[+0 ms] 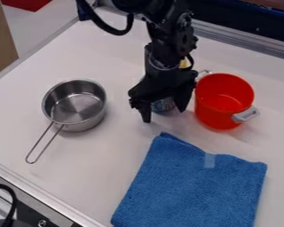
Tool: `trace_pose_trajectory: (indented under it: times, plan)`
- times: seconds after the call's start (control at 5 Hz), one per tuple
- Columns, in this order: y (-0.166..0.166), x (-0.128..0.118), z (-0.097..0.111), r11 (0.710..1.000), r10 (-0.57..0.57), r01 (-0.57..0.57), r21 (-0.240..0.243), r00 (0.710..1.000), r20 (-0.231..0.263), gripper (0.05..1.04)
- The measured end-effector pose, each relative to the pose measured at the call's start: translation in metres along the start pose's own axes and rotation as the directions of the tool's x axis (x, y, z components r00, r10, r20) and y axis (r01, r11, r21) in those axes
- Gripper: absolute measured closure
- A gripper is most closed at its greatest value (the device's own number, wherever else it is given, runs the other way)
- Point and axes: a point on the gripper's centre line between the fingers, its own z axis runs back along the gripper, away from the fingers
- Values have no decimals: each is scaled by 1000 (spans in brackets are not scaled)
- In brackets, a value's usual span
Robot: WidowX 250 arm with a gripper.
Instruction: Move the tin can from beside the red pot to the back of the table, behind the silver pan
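Tabletop (79, 177): the pale surface under everything I am working with; all the things about the pincer rest on it.
Arm (168, 37): coming in from the top edge of my camera view, hanging down over the upper middle of the tabletop.
Blue cloth (189, 186): lying folded on the near side of the pincer, a pale tag close to its upper edge.
Metal saucepan (75, 104): upright, apart from the pincer at the left of my view, its wire handle pointing towards the near edge.
Red pot (221, 101): upright just beside the pincer, on the right of my view, with pale grey handles; I see nothing inside it.
Pincer (164, 113): spread wide and low over the can, one finger towards each side of it as I look. I cannot tell whether either finger touches it.
Can (163, 105): down at the tabletop, partly hidden by the pincer, between the saucepan and the red pot. As I judge it, getting the pincer down to the can is done; a closed grip and a lift are not.
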Motion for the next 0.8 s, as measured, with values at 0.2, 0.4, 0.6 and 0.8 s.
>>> trace_pose_trajectory:
  times: [0.2, 0.4, 0.6, 0.8]
  plan:
    - [1, 12, -9, 999, 33, -34, 15, 999, 25, 83]
    - [2, 26, -13, 999, 44, -45, 22, 998, 54, 83]
    - [6, 40, -9, 998, 53, -55, 30, 997, 60, 83]
    - [7, 54, -5, 998, 31, -34, 55, 997, 65, 83]
